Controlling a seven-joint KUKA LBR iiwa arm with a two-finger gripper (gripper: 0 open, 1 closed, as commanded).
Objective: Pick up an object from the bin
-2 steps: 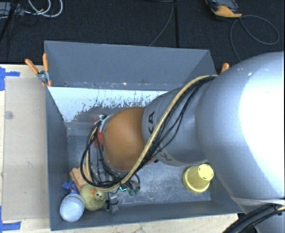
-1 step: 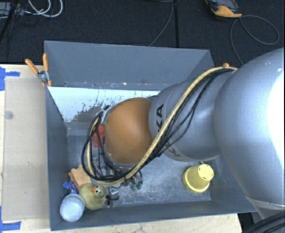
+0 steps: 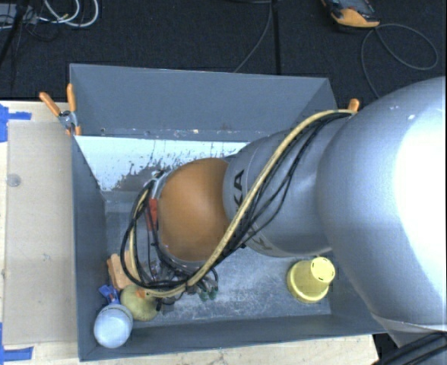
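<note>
- Yellow-green round thing: on the floor of the bin at ~7 o'clock, near the corner. It sits just at 8 o'clock of the gripper and is the nearest obj to it.
- Gripper is low in the bin under the orange wrist cover. Open or closed: can't tell, as the cover + cables hide it.
- Crowded spot: pale ball just beside the round thing at its 7 o'clock; blue bit & tan piece at its 10–11.
- Risk: a round obj prob rolls, so an off-centre squeeze could pop it into the corner or vs the ball.
- Risk: cluster is tight, so the gripper could catch two things at once or nudge a neighbour.
- Risk: cables hang low by the objs and could snag or drag one.
- Edges: bin walls are close at 9 and 6 o'clock, so little room to shift that way.
- Open room: floor is bare toward 3 o'clock, up to the yellow cup at ~4 o'clock, well apart. Straight up looks the safest exit.
</note>
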